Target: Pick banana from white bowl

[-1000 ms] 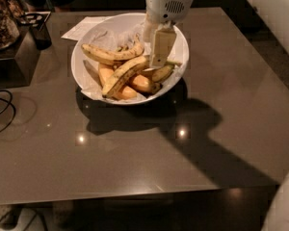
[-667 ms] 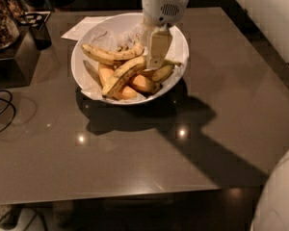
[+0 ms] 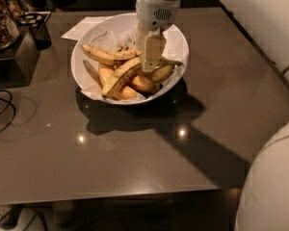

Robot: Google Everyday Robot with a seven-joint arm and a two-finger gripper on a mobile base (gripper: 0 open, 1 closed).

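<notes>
The gripper (image 3: 151,66) points down over the banana (image 3: 121,76) in the white bowl (image 3: 179,40).

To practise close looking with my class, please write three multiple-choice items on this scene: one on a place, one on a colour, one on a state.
1. Where is the gripper?
A) near the floor
B) above the white bowl
C) out of view

2. What colour is the table?
A) white
B) green
C) dark brown-grey

3. How is the banana?
A) lying in the bowl
B) lying on the table
C) lying on the floor

Answers:
1 B, the gripper hangs over the fruit in the bowl.
2 C, the tabletop is dark and glossy.
3 A, the banana rests among the other fruit.
</notes>
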